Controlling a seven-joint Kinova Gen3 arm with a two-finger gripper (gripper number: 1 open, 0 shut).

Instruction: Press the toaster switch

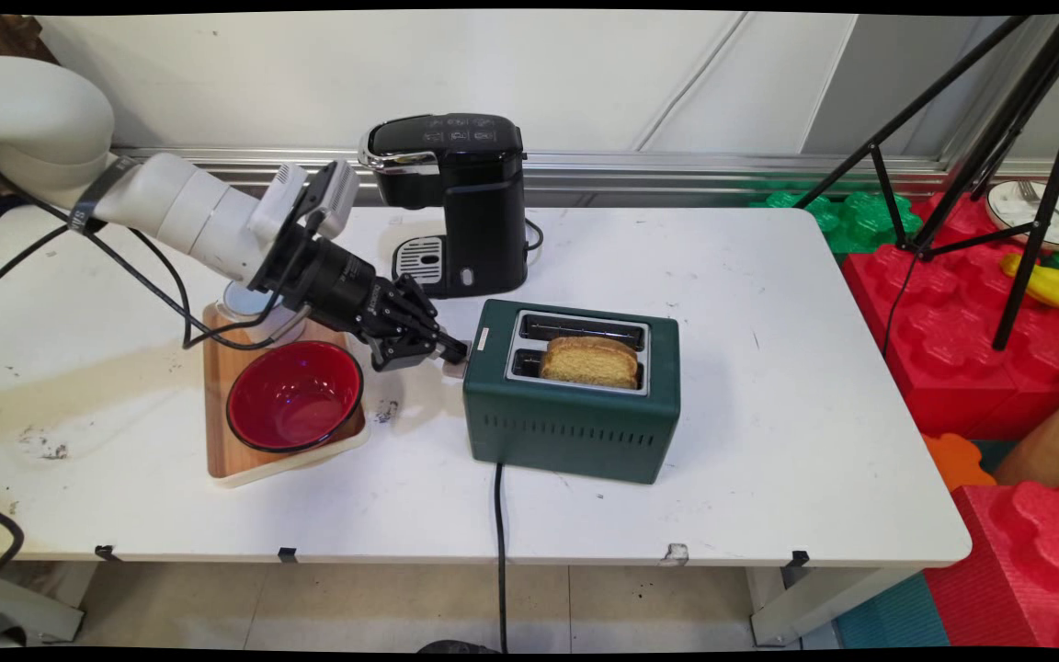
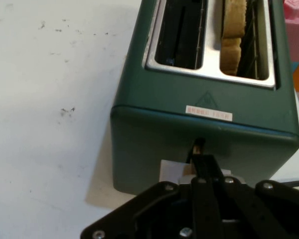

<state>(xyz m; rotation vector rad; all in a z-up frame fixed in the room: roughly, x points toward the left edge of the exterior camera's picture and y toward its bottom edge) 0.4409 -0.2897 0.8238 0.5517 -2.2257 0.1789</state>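
Your clenched gripper [image 1: 458, 350] presses the lever [image 2: 175, 172] on the green toaster's [image 1: 575, 414] left end, bread [image 1: 589, 360] in its near slot.

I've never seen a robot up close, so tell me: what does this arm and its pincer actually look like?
The arm is made of smooth, rounded white tube sections. A black strap with small lettering wraps one joint, and thin black cables hang loose beneath it. A pale grey box sits near the wrist. The pincer is all black, built of jointed metal links with visible screws.
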